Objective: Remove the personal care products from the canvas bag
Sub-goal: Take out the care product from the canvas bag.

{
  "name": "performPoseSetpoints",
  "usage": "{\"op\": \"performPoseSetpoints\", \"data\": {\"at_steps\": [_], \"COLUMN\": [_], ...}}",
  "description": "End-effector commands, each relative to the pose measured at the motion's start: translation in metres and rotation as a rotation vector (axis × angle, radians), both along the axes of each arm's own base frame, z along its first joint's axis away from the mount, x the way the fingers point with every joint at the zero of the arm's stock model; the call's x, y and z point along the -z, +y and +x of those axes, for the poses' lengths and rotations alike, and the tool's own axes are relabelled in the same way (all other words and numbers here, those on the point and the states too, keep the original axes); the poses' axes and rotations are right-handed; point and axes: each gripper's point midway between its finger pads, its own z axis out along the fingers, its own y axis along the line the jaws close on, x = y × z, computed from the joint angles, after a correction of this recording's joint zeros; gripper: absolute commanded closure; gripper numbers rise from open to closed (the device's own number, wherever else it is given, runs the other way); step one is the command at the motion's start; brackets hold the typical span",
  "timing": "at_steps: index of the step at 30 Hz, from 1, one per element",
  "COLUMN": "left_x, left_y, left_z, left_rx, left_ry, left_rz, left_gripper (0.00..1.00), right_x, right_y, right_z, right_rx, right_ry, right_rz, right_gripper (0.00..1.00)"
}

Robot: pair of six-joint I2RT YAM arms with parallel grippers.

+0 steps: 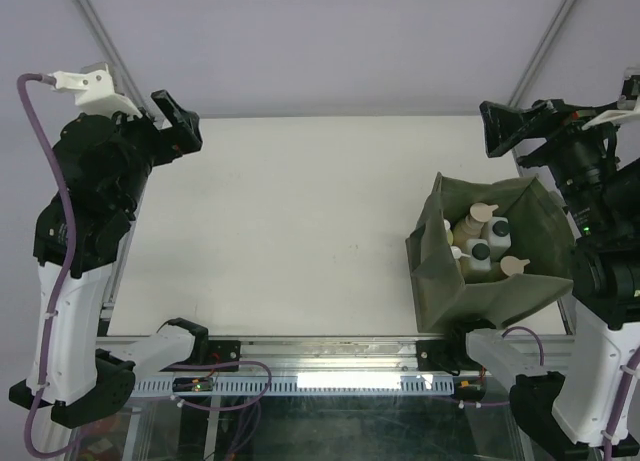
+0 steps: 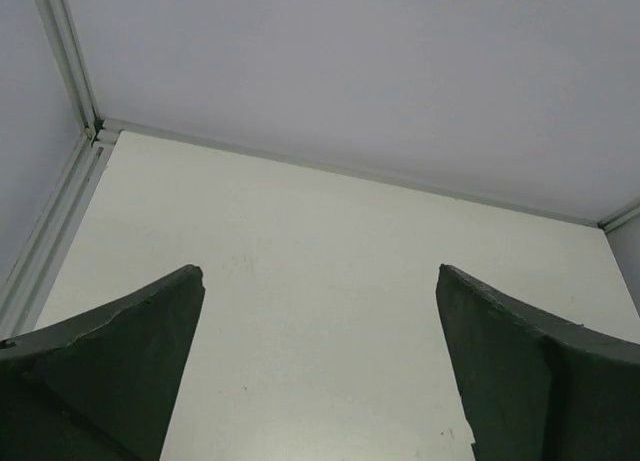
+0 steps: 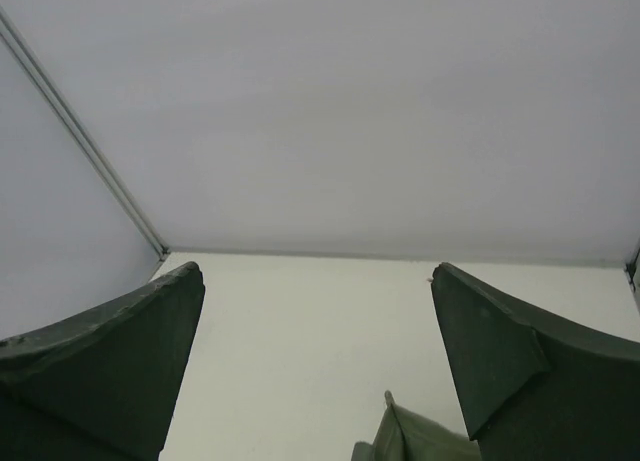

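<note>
Bottles (image 1: 480, 249) stand packed inside the open olive canvas bag (image 1: 440, 276).

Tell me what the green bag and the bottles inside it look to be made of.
The green bag: woven cloth, probably canvas, with a matte finish. Its walls sag and crease into soft folds. The bottles: likely plastic, smooth-skinned, white and beige, some black-capped. They show too small to be certain.

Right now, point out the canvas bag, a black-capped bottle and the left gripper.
canvas bag (image 1: 433, 266), top external view, left side wall.
black-capped bottle (image 1: 481, 251), top external view, its cap.
left gripper (image 2: 320, 273), left wrist view, midway between fingertips.
</note>
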Motion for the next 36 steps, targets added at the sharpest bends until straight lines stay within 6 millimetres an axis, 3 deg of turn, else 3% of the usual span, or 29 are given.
{"op": "performPoseSetpoints", "data": {"at_steps": [1,10,15,25,31,36], "left_x": [0.011,0.075,0.101,0.123,0.124,0.126], "left_y": [0.005,0.008,0.000,-0.043,-0.094,-0.170], "left_z": [0.009,0.029,0.041,0.068,0.081,0.075], "left_rx": [-0.034,-0.065,-0.040,0.142,0.379,0.631], "left_ry": [-0.007,0.099,0.143,0.174,0.178,0.201], "left_rz": [-0.027,-0.048,-0.099,-0.234,-0.372,-0.438], "left_gripper": [0.01,0.01,0.01,0.01,0.01,0.01], "right_x": [0.031,0.096,0.136,0.204,0.231,0.243], "right_y": [-0.004,0.002,0.007,0.006,0.008,0.016], "right_z": [0.015,0.028,0.030,0.015,-0.005,-0.015], "right_rx": [0.048,0.078,0.084,0.125,0.127,0.099], "right_ry": [0.135,0.386,0.534,0.799,0.907,0.941], "right_rz": [0.024,-0.012,-0.054,-0.095,-0.049,0.008], "right_gripper": [0.00,0.00,0.00,0.00,0.00,0.00]}}
